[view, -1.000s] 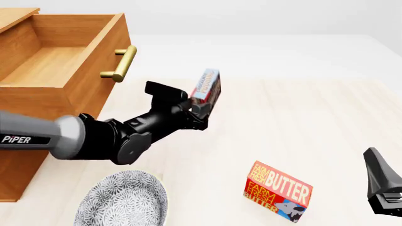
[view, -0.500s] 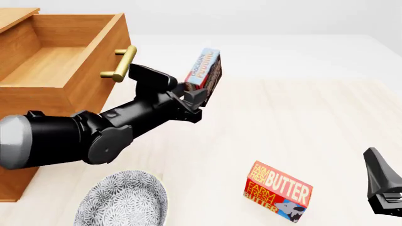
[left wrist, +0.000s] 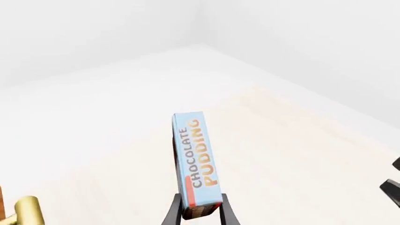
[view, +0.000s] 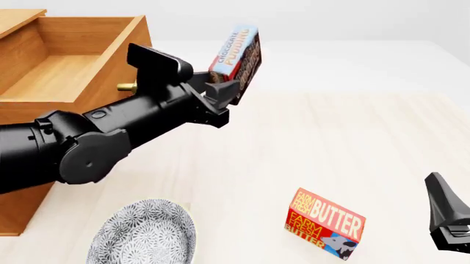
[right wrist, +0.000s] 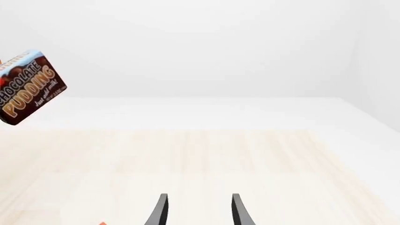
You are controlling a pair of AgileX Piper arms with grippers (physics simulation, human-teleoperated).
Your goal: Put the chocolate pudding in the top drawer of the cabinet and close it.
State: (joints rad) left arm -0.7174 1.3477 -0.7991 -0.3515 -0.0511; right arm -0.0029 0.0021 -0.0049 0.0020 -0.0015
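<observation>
Pudding box first: the chocolate pudding is up in the air, pinched at its lower end by the left gripper, whose two fingers press on either flat face of the thin box. It tilts with its light blue edge, printed "CHOCOLATE PUDDING", facing up and toward the cabinet, and its dark brown face turned the other way. In the left wrist view the same box stands tall between the two dark fingertips, held on edge with nothing beneath it but the pale table far below.

The box hangs just to the right of the top drawer, which is pulled out and open — its bare wooden floor shows. The black left arm crosses in front of the drawer's front panel and hides most of the brass handle; only a short stub shows. The cabinet itself fills the left edge of the front view.

Down on the light wooden table lie a red-orange butter box near the front, tilted, and a patterned grey plate near the cabinet's foot, well apart from each other.

The right gripper sits low at the right edge, away from everything. Its wrist view shows its two fingers parted with only open table between them — holding nothing — and the pudding box floating far off at the side.
</observation>
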